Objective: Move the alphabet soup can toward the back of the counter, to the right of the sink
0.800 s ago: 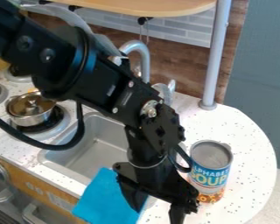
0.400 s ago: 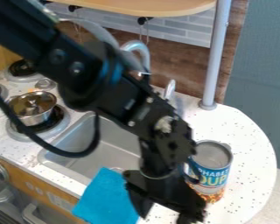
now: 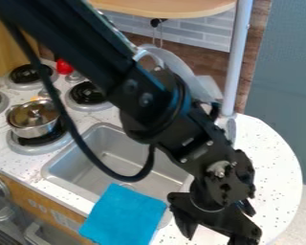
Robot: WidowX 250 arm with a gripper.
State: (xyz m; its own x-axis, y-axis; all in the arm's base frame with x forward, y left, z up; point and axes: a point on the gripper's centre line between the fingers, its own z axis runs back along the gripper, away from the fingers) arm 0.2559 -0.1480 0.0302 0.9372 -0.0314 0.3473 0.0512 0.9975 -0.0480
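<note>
The black two-finger tool (image 3: 213, 239) hangs to the near right of the grey metal sink (image 3: 124, 148), as the camera sees it, over the white speckled worktop (image 3: 277, 158). Its fingers stand wide apart, with nothing held between them. The black robot arm (image 3: 149, 103) slants down across the sink's far right side.

The nearest thing is the bright blue, squarish cloth (image 3: 124, 217). It lies over the sink's near rim, with its outer part reaching past the front edge of the worktop. The tool is just beside it and appears apart from it; how high the tool is above the surface, I cannot tell.

To the left of the sink, a small shiny metal pot (image 3: 33, 127) rests upright on a burner. Farther back on that side is a red object (image 3: 65, 66), too small to identify.

As for progress, the cloth is lying down and free of the tool, and nothing is being carried. Whether the cloth's handling is finished or has yet to begin cannot be judged from its resting place.
</note>
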